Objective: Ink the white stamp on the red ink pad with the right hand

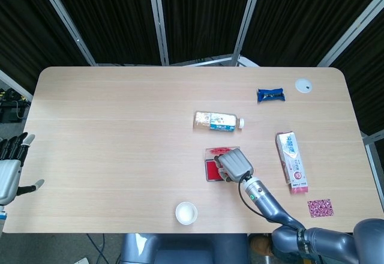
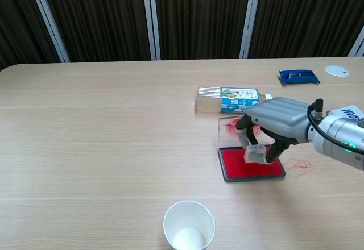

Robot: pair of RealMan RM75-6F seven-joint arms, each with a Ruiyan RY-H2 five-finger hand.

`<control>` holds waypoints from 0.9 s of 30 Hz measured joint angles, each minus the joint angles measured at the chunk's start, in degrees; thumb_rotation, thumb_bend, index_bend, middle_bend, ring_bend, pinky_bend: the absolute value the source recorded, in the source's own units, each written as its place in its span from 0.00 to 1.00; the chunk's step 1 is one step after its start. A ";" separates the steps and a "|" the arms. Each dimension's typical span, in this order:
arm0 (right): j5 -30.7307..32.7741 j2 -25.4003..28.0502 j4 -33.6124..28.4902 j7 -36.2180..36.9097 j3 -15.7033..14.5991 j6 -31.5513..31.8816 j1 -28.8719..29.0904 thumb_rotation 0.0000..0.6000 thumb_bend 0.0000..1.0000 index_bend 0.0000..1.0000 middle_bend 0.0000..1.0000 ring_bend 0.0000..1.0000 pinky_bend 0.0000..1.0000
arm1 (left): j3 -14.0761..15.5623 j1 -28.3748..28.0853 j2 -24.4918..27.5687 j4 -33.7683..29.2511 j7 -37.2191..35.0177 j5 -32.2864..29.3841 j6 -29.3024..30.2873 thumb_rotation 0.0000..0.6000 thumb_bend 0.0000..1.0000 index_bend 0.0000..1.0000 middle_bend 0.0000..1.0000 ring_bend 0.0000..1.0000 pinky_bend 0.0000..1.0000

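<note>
My right hand pinches the small, light, rigid white plastic stamp by its sides, pressing onto the flat red ink pad.

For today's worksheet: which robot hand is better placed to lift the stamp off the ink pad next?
Right. The right robot hand already holds the white stamp on the red ink pad; the left robot hand sits off the table's left edge.

The head view looks steeply down from high above the near edge, taking in the whole table. The chest view sits low and closer, angled down across it. Both share the red ink pad and surroundings.
</note>
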 measured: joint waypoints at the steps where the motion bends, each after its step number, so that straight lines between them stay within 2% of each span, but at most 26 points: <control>1: 0.06 -0.10 0.20 -0.01 -0.07 -0.05 0.02 1.00 0.38 0.52 0.56 0.86 0.96 | 0.00 0.00 0.02 -0.01 -0.04 -0.01 0.00 1.00 0.00 0.00 0.00 0.00 0.00; 17: 0.90 -0.02 0.62 0.24 -0.48 -0.09 -0.09 1.00 0.38 0.52 0.56 0.86 0.96 | 0.25 0.00 0.13 -0.15 -0.11 0.20 -0.05 1.00 0.00 0.00 0.00 0.00 0.00; 23: 1.14 2.07 -2.42 2.21 0.74 0.65 -0.30 1.00 0.38 0.52 0.56 0.86 0.96 | 0.34 -0.03 0.21 -0.21 -0.17 0.27 -0.12 1.00 0.00 0.00 0.00 0.00 0.00; 27: 1.61 5.29 -5.72 3.79 1.84 1.06 -0.53 1.00 0.38 0.52 0.56 0.86 0.96 | 0.48 0.06 0.31 -0.35 -0.26 0.55 0.03 1.00 0.00 0.00 0.00 0.00 0.00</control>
